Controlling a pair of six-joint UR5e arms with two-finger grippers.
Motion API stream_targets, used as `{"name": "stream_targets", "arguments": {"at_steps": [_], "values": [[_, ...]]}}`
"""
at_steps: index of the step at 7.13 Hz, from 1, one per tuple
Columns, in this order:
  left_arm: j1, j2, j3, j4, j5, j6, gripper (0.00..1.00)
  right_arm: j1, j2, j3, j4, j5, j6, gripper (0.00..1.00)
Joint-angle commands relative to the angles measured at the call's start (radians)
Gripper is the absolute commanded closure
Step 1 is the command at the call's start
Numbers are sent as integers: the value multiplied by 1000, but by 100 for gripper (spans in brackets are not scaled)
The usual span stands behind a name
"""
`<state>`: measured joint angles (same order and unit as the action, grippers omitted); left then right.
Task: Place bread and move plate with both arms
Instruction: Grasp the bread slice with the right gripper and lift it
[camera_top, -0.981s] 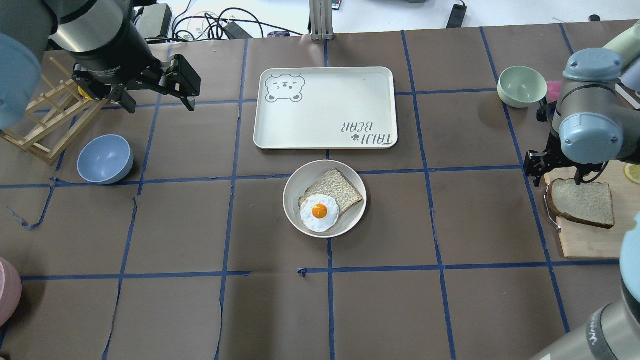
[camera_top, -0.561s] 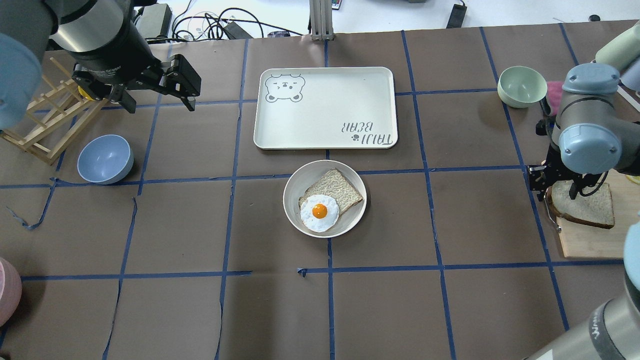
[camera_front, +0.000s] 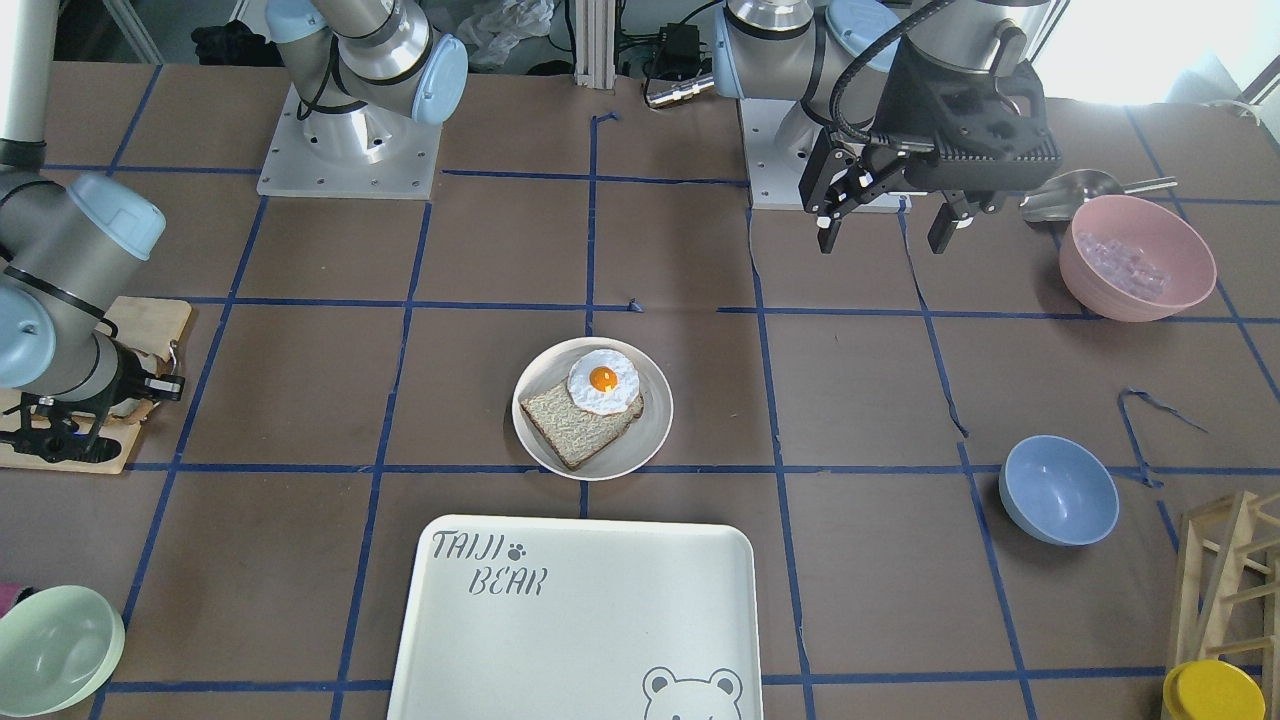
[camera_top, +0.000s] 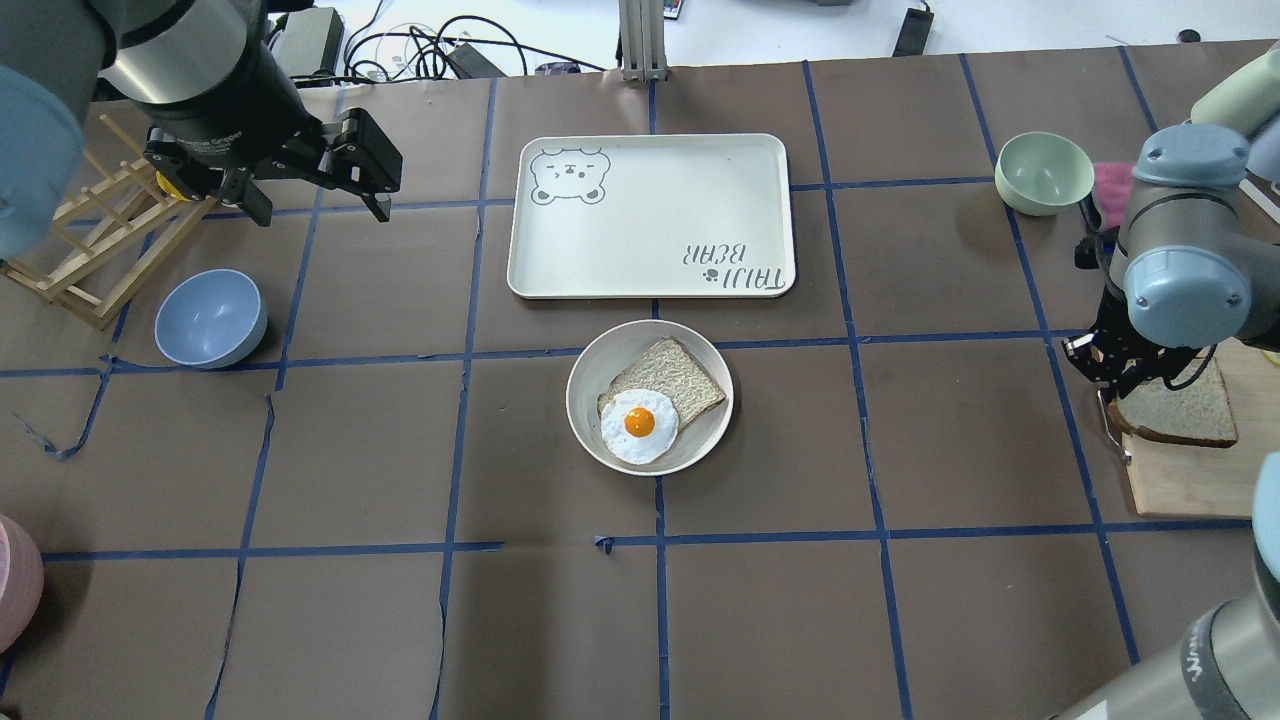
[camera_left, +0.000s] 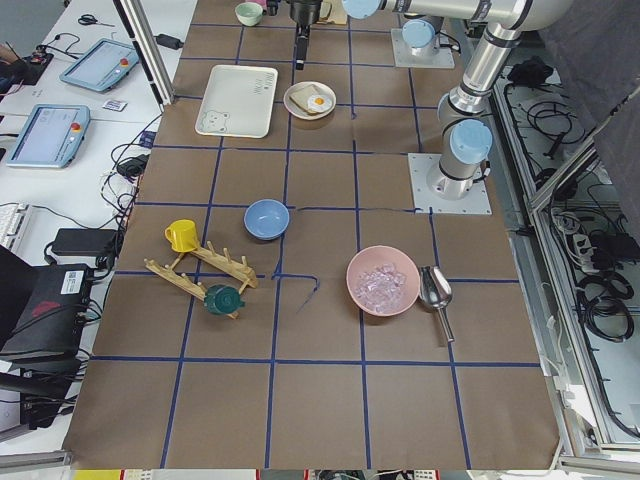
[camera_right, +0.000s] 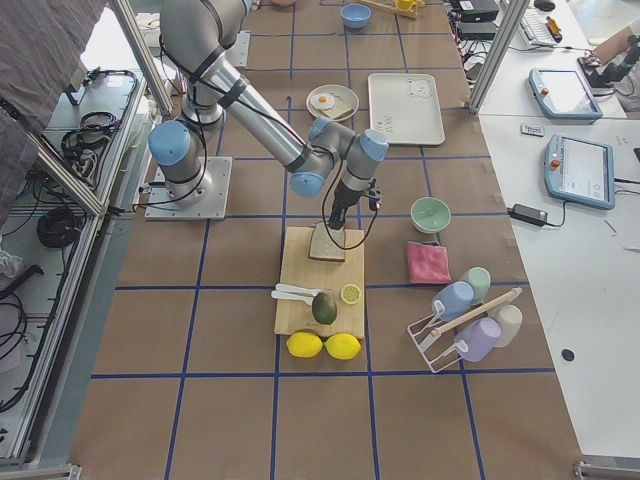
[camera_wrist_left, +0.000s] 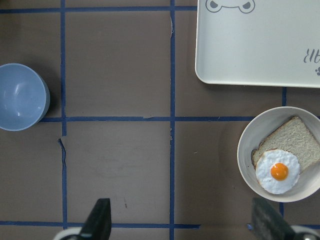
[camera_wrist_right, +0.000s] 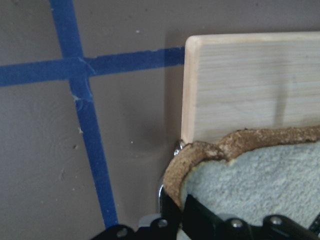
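- Far to the left of the plate (camera_top: 590, 380), a wooden rack (camera_top: 90, 250) stands at the table's edge. Beside it the left gripper (camera_top: 322, 213) hangs above the brown paper, fingers spread wide with nothing between them.
- Also left of the plate, and well apart from it, we see a blue bowl (camera_top: 210, 318).
- On the plate's far side from the robot lies the white tray (camera_top: 650, 215), near the rim but not touching it.
- The plate itself carries a tan slice (camera_top: 672, 378), with a fried egg (camera_top: 638, 425) overlapping it.
- Far right of the plate and further back sits a green bowl (camera_top: 1043, 172).
- Well to the right of the plate, the right gripper (camera_top: 1118, 390) is down at the bread's left edge. Its wrist view shows one black finger lying on the crumb just inside the crust. The other finger is close beside it, and the gripper is closing on the bread.
- The bread (camera_top: 1185, 415) lies on a cutting board (camera_top: 1190, 480), farthest right of the plate. The right arm's blue joint cap covers its upper part in the overhead view.
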<state>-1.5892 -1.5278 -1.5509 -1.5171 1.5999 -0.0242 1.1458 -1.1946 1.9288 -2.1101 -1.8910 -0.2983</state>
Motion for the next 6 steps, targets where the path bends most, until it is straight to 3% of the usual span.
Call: {"name": "stream_targets", "arguments": {"at_steps": [1, 4, 6], "values": [[0, 0, 0, 0, 0, 0, 0, 0, -19, -17, 4, 7, -8, 100], [0, 0, 0, 0, 0, 0, 0, 47, -120, -42, 21, 53, 17, 100], [0, 0, 0, 0, 0, 0, 0, 170, -201, -60, 137, 81, 164, 100]]}}
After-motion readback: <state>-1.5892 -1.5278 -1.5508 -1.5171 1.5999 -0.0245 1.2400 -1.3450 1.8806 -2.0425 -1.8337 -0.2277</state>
